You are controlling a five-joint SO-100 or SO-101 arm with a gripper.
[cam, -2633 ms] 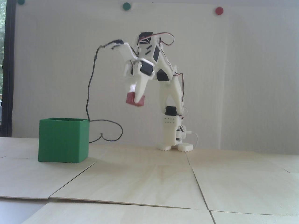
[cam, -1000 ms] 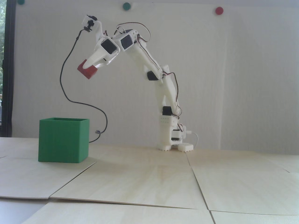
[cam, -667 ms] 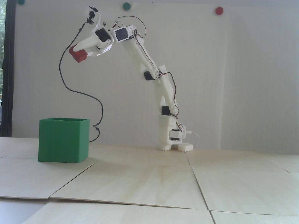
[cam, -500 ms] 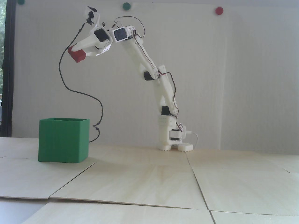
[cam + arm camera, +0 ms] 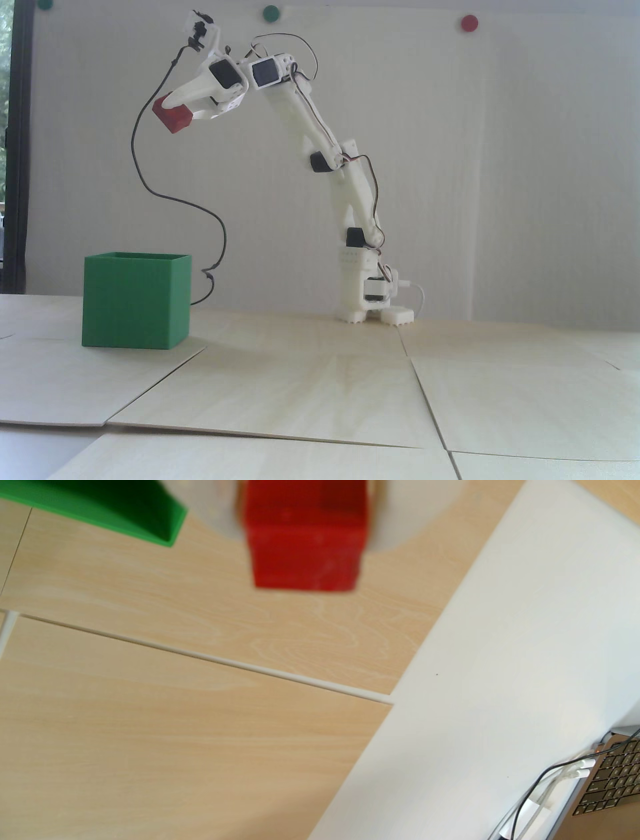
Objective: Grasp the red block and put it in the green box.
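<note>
Office: laptop (image 5: 613,781), magnet whiteboard (image 5: 500,150)

Wrist view is pretty soft: the red block (image 5: 304,539) is blurry and cut off at the top edge, only a corner of the green box (image 5: 138,511) shows, and the laptop keyboard (image 5: 616,781) runs off the right side.

The fixed view sits low at counter (image 5: 320,390) height, facing the arm (image 5: 350,200) side-on; the wrist view looks down closely, sharing the box (image 5: 135,300) at 11 o'clock.
</note>
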